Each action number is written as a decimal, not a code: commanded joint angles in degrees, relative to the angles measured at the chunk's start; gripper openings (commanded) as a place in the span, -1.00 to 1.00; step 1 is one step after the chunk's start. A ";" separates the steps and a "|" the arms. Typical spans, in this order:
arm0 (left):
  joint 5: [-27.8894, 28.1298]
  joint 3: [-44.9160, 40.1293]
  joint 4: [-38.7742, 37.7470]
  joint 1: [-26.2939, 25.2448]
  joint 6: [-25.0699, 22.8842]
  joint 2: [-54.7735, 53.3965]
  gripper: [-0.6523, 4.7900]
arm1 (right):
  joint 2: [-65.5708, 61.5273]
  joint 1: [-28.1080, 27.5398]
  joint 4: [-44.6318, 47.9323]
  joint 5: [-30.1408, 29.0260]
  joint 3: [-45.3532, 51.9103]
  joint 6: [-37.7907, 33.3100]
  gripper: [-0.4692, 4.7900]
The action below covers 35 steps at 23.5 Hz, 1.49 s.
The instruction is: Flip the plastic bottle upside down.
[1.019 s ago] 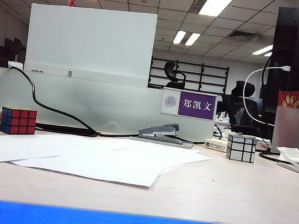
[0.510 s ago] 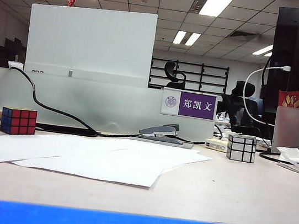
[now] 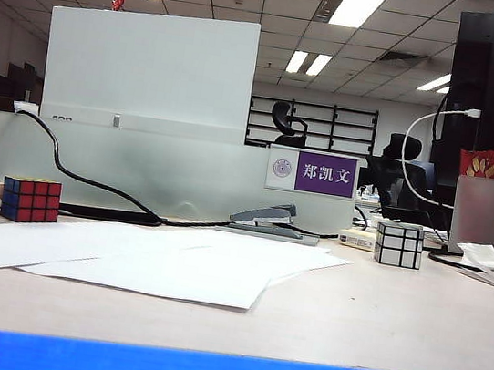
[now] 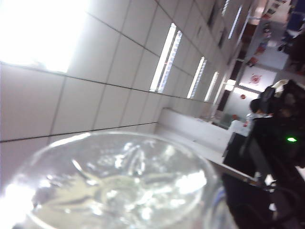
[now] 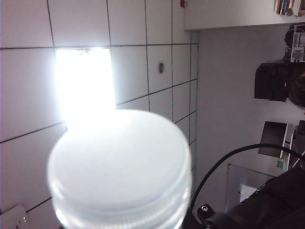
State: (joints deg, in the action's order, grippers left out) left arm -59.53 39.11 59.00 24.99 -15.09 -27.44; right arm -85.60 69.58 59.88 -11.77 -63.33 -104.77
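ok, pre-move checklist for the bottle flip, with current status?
1. Plastic bottle found: ok. Its cap fills the right wrist view and a clear base fills the left wrist view.
2. Left end effector grip: cannot tell, it is out of every view.
3. Right end effector grip: ok, it is holding the bottle.
4. Bottle orientation: cannot tell, it is absent from the exterior view.
5. Set-down spot: ok, there is bare table right of the papers.
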 commanded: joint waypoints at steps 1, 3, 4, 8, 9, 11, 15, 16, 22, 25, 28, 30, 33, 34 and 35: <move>2.78 0.22 -0.04 0.00 -1.25 -0.09 0.92 | 0.22 0.07 1.20 -0.17 -0.46 -0.04 -0.85; 4.20 0.22 -0.20 0.00 -2.19 -0.11 0.89 | 0.22 0.07 1.18 -0.20 -0.46 -0.04 -0.85; 4.46 0.22 -0.22 0.00 -2.40 -0.11 0.79 | 0.22 0.07 1.18 -0.17 -0.46 -0.04 -0.85; 4.55 0.20 -0.24 0.00 -2.97 -0.13 0.06 | 0.22 0.07 1.20 -0.17 -0.46 -0.04 -0.85; 4.83 0.20 -0.26 0.00 -2.97 -0.13 -0.13 | 0.22 0.07 1.20 -0.17 -0.46 -0.04 -0.85; 5.90 0.20 -0.20 0.00 -2.99 -0.44 -0.24 | 0.22 0.07 1.20 -0.17 -0.46 -0.04 -0.85; 7.50 0.20 -1.05 0.00 -3.82 -0.87 -0.47 | 0.22 0.07 1.22 -0.22 -0.46 -0.07 -0.85; 7.50 0.22 -1.11 0.00 -3.82 -0.87 -0.54 | 0.22 0.07 1.22 -0.22 -0.46 -0.04 -0.85; 10.38 0.22 -0.02 0.00 -4.00 -0.98 -0.78 | 0.22 -0.02 1.88 -0.20 -0.46 1.86 0.10; 10.88 0.24 -0.26 0.00 -4.00 -0.98 -0.78 | 0.22 -0.13 3.34 -0.09 -0.46 3.72 0.66; 11.10 0.24 -0.68 0.00 -3.98 -0.98 -0.78 | 0.22 -0.98 5.40 -0.11 -0.46 4.61 0.72; 11.30 0.22 -1.07 0.00 -3.48 -0.79 -0.78 | 0.22 -1.84 6.01 0.04 -0.46 5.88 0.90; 12.94 0.24 -1.25 0.00 -3.37 -0.76 -0.78 | 0.24 -3.78 8.24 -0.17 -0.46 6.45 1.00; 13.33 0.24 -1.29 0.00 -3.34 -0.76 -0.78 | 0.22 -4.74 9.07 -0.20 -0.46 6.93 1.00; 13.77 0.24 -1.31 -0.02 -3.37 -0.76 -0.78 | 0.24 -5.84 9.79 -0.50 -0.46 7.85 1.00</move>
State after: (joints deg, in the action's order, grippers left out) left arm -47.18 39.13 57.63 24.99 -18.55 -28.27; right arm -85.84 65.52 65.14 -12.73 -63.31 -98.87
